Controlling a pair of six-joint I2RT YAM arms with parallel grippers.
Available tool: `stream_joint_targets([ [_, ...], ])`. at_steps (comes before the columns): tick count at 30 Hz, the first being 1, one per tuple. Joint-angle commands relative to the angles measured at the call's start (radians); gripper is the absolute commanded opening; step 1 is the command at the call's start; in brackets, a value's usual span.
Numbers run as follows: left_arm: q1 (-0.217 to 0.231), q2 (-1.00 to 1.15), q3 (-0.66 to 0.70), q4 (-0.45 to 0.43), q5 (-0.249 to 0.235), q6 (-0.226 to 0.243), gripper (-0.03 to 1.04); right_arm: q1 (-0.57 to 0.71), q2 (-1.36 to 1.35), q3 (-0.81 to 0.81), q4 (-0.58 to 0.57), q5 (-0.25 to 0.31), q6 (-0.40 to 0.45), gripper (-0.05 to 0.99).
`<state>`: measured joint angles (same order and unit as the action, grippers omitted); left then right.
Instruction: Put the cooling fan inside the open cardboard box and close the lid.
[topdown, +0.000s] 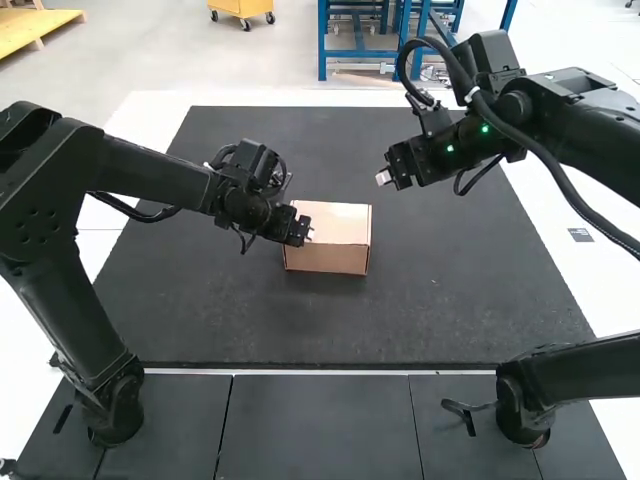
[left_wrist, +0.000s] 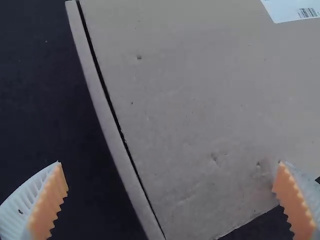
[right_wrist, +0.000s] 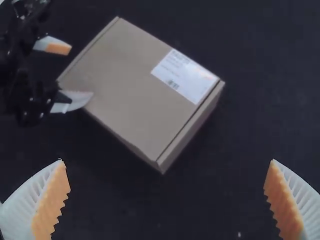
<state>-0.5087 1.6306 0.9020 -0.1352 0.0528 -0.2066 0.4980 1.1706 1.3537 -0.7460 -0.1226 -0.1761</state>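
Cardboard box (topdown: 328, 236) lies closed on the black mat (topdown: 450, 290).
My left gripper (topdown: 303, 229) hangs at its left end, 2 fingers apart; my right gripper (topdown: 385, 178) hovers above, also spread wide.

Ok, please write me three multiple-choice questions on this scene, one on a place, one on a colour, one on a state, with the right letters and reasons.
1. Where is the left gripper?
A) at the cardboard box end nearest the left arm
B) out on the white table edge
C) beside the right arm's base

2. What colour is the label on the box?
A) red
B) white
C) green

3. How is the lid?
A) standing open
B) torn off
C) shut flat

1 A: the high view shows it at that end.
2 B: the label is white.
3 C: the lid lies flat on the box.
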Motion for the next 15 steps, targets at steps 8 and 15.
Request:
stream_joint_targets([
  [8,0.007,-0.123,0.060,-0.076,-0.016,0.030,0.97,-0.004,-0.005,-0.008,0.045,0.001,0.029,0.89],
  [15,0.032,-0.290,0.081,-0.050,-0.044,0.085,0.97,-0.004,-0.035,-0.031,0.168,0.012,0.116,0.89],
])
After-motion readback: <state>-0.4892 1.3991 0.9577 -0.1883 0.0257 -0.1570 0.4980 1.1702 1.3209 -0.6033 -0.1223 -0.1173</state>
